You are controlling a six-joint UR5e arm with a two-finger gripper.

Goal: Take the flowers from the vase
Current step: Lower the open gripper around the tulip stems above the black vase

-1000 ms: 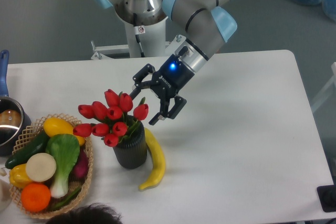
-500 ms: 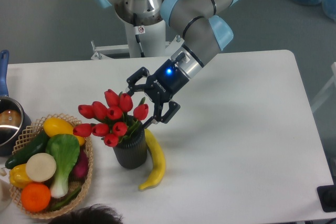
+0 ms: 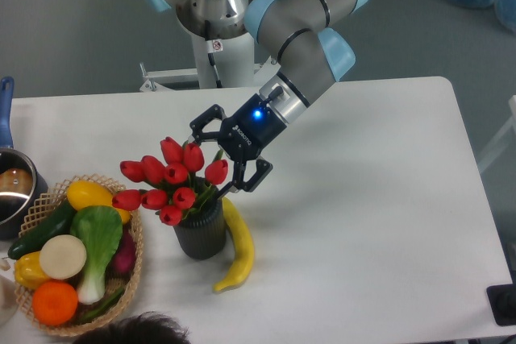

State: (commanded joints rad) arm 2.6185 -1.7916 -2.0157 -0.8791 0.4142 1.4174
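The gripper hangs with its black fingers spread wide, nothing between them. One finger sits at the top right of the flowers, the other just past the rightmost bud; whether either touches a petal cannot be told from this angle. A blue light glows on the wrist behind them.

The flowers stand in the vase, below and to the left of the fingers. The buds are smooth, glossy red ovals fanning out wider than the vase mouth, with green stems running down into it. The vase is a short dark cylinder with a ribbed wall, upright on the white table.

A curved yellow banana lies directly under the lower finger, its inner side close against the vase. Far left of the fingers sits a woven basket heaped with produce: a round orange, a yellow pepper, a dark green cucumber, a pale leafy green. Past it, at the table's left edge, is a metal pot with a blue handle.

To the right of the fingers the tabletop runs smooth and bare to its rounded far corner.
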